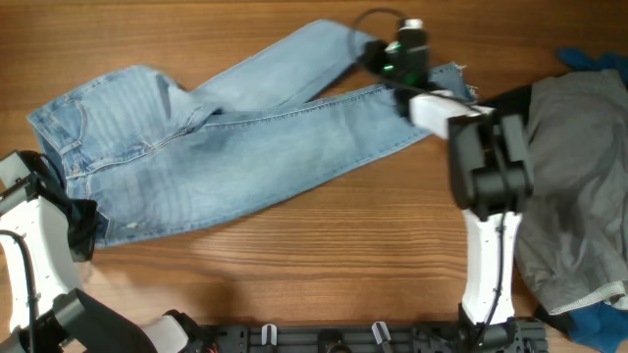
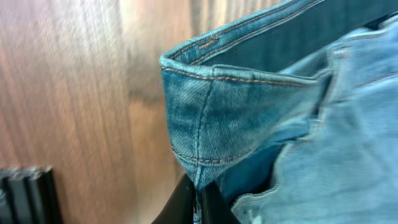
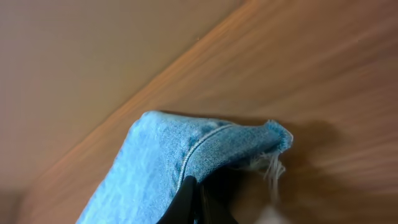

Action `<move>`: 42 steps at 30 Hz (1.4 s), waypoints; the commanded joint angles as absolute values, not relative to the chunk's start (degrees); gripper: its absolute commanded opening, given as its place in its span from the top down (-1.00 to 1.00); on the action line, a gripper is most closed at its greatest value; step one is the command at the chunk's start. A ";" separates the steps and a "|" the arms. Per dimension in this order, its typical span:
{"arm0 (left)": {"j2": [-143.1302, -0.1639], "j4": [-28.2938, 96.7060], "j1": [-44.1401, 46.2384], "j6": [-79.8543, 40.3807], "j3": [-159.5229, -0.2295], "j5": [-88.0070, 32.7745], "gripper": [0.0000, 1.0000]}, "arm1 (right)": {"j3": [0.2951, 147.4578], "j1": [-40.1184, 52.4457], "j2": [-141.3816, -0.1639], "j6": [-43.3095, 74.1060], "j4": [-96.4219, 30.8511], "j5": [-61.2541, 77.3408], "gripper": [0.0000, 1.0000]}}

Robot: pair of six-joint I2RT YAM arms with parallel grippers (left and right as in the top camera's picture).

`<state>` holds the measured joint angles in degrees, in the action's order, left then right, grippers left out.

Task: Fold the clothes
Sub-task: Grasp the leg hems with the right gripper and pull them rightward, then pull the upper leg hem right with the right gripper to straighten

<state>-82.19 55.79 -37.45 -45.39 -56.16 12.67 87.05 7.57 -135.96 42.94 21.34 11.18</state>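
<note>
Jeans point(image 1: 226, 147) spread across counter point(image 1: 324, 255). Left claw point(image 2: 198, 198) clenched on waistband point(image 2: 249, 78) corner, right claw point(image 3: 196, 199) clenched on frayed hem point(image 3: 273, 134). Risk: shallow pinches, denim heavy, hem slips mid-lift; legs splayed, fold skews.

On table point(image 1: 294, 255), jeans point(image 1: 226, 147) lie across: waistband point(image 1: 49, 137) left, leg hems point(image 1: 453, 78) right; other garment point(image 1: 579, 186) far right.

I'm seeing warm brown wood-grain table point(image 1: 294, 265), soft even light, grey garment point(image 1: 579, 176) heaped at its right edge, blue fabric point(image 1: 594, 61) at its far-right corner
</note>
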 commanded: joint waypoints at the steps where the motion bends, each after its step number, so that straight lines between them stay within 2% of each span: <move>1: -82.63 53.32 -37.23 -40.62 -56.38 15.05 0.92 | 87.92 0.47 -128.73 35.86 19.46 10.55 0.91; 5: -82.63 51.24 -37.23 -39.64 -56.38 15.05 0.92 | 87.92 -4.32 -126.06 34.44 14.92 10.59 0.91; 6: -82.63 50.33 -37.23 -38.92 -56.38 15.05 0.92 | 87.92 -5.06 -125.69 34.44 13.37 10.85 0.81; 8: -82.63 48.23 -37.23 -37.43 -56.38 15.00 0.92 | 87.92 -6.17 -125.32 32.97 9.82 11.92 0.33; 10: -82.63 45.52 -37.23 -36.14 -56.38 14.57 0.92 | 87.92 -6.79 -125.19 30.52 6.09 13.43 -0.86; 11: -82.63 44.45 -37.23 -36.05 -56.38 14.39 0.92 | 87.92 -6.98 -124.99 29.78 4.29 13.63 -0.99; 16: -82.63 37.67 -37.23 -31.92 -57.12 14.35 0.92 | 87.92 -8.29 -121.25 27.31 -8.88 13.39 -0.99; 20: -82.63 36.84 -37.23 -30.20 -60.82 14.37 0.92 | 87.92 -8.99 -113.84 25.47 -24.60 9.28 -1.00; 24: -82.63 38.48 -37.23 -30.22 -64.01 11.38 0.92 | 87.90 -9.04 -107.11 25.67 -41.39 3.38 -0.99; 29: -82.70 45.78 -37.08 -30.46 -63.99 5.98 0.92 | 87.70 -9.04 -104.88 27.20 -58.65 3.44 -1.00; 37: -82.70 49.17 -37.06 -30.48 -63.96 5.82 0.92 | 80.16 -8.99 -104.90 26.02 -61.14 14.44 -0.99; 42: -82.74 49.71 -37.01 -30.46 -63.96 5.37 0.92 | 77.08 -8.93 -104.90 27.00 -58.70 12.97 -0.99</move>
<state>-82.46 49.12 -37.17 -31.51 -63.18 6.48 78.89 -8.95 -104.03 26.74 -60.03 12.23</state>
